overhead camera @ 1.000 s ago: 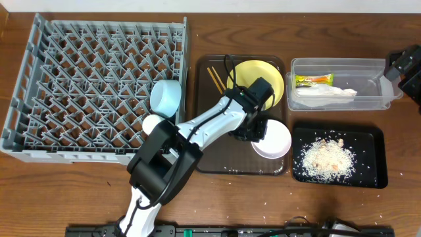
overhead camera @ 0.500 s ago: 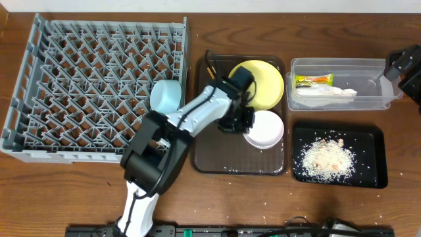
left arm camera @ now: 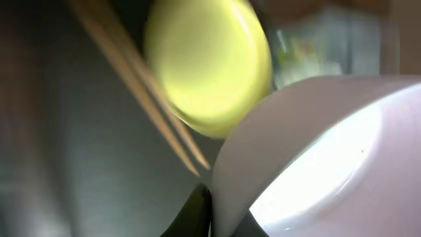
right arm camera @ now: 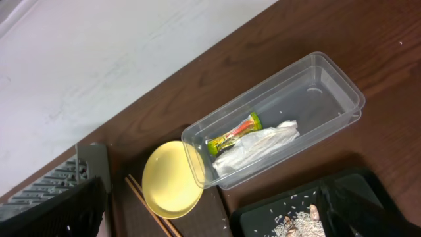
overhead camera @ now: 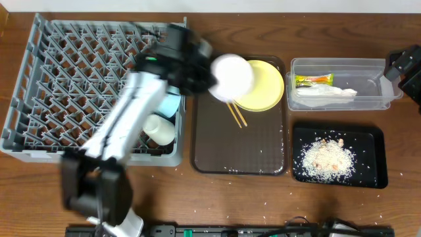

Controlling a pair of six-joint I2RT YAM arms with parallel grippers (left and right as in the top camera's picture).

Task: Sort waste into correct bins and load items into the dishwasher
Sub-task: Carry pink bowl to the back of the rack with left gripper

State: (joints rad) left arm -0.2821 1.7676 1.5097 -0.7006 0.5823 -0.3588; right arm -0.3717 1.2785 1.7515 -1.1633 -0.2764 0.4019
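My left gripper point(overhead camera: 209, 74) is shut on the rim of the white bowl point(overhead camera: 231, 76) and holds it in the air over the left edge of the yellow plate point(overhead camera: 264, 85); the arm is motion-blurred. In the left wrist view the bowl point(left arm camera: 316, 151) fills the lower right, with the plate point(left arm camera: 207, 66) and two chopsticks point(left arm camera: 138, 85) below. The chopsticks point(overhead camera: 235, 113) lie on the brown tray. The light-blue bowl point(overhead camera: 172, 105) and white cup point(overhead camera: 160, 130) sit in the grey dish rack point(overhead camera: 79, 66). My right gripper point(overhead camera: 404, 66) is open and empty at the far right.
The clear tub point(overhead camera: 368, 72) holds the green-yellow wrapper point(overhead camera: 312, 81) and white paper point(overhead camera: 325, 93). The black tray point(overhead camera: 375, 141) holds rice point(overhead camera: 325, 157). The brown tray point(overhead camera: 217, 145) lies between rack and bins. Rice grains dot the black tray.
My left gripper lifted the white bowl off the brown tray and swung it up and left towards the rack. The chopsticks now show. The right arm has not moved.
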